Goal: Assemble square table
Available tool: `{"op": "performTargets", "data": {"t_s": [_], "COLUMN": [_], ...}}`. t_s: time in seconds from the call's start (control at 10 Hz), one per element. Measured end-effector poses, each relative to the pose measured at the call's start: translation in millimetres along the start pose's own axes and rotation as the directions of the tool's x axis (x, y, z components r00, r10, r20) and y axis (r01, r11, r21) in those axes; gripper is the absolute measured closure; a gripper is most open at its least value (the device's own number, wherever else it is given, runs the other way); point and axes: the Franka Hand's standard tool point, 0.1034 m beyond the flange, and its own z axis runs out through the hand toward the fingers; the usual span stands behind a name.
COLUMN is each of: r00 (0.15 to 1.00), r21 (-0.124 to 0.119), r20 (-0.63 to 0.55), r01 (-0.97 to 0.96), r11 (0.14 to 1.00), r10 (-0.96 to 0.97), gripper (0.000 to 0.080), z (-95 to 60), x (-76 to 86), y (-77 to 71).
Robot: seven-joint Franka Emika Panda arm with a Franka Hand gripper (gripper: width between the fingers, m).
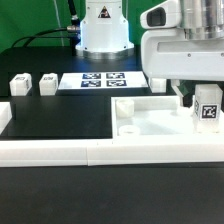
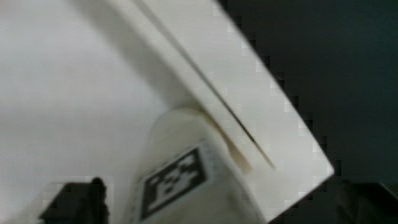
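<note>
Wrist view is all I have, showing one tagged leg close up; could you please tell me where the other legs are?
Observer: One spare leg and a second spare leg stand on the black table at the exterior view's left, apart from the tabletop; a third stands behind it.
Operator: Thanks. Is a corner socket free?
Observer: The socket at the tabletop's corner toward the exterior view's left looks empty.

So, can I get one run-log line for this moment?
pincer: open | tagged leg: upright under pincer, on tabletop | three other legs: apart, two at exterior view's left, one behind tabletop
</note>
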Motion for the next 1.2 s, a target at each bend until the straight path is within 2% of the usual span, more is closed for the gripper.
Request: {"op": "performTargets", "data": {"t_s": [0.1,0.3,0.4,0.5,0.6,0.7,0.9,1.0,1.1,1.2], "r00": [0.992,0.996,0.996,1.000,0.997,0.994,0.956,0.875,0.749,0.624], "r21": [-0.001,0.002,0.002,0.004,0.005,0.002,0.005,-0.001,-0.026,-0.015], "r20": [-0.008,-0.018,-0.019,-0.018,-0.018,-0.015,-0.015,-0.010,0.004,0.017], "r01": [0.122,0.090,0.083,-0.007,-0.070,-0.106,-0.293,-0.484,-0.663,-0.781], "r11": [0.992,0.996,0.997,1.000,0.998,0.994,0.956,0.875,0.748,0.624], "r10": [-0.122,-0.090,-0.083,0.007,0.070,0.106,0.293,0.484,0.663,0.781], "gripper": [0.0151,0.0151,0.0238,0.0238,0.0412,0.0507,0.0507,0.0507,0.0507,0.0507], "z": [-0.6,0.1,0.1,0.2,0.3,1.0,1.0,0.7,0.0,1.1], "x": [2.5,2.1,2.5,2.2,2.2,1.8,2.2,1.2,-1.4,1.1], "y": [1.8,-0.3,0.3,0.0,0.1,2.2,2.9,3.0,2.2,3.0]}}
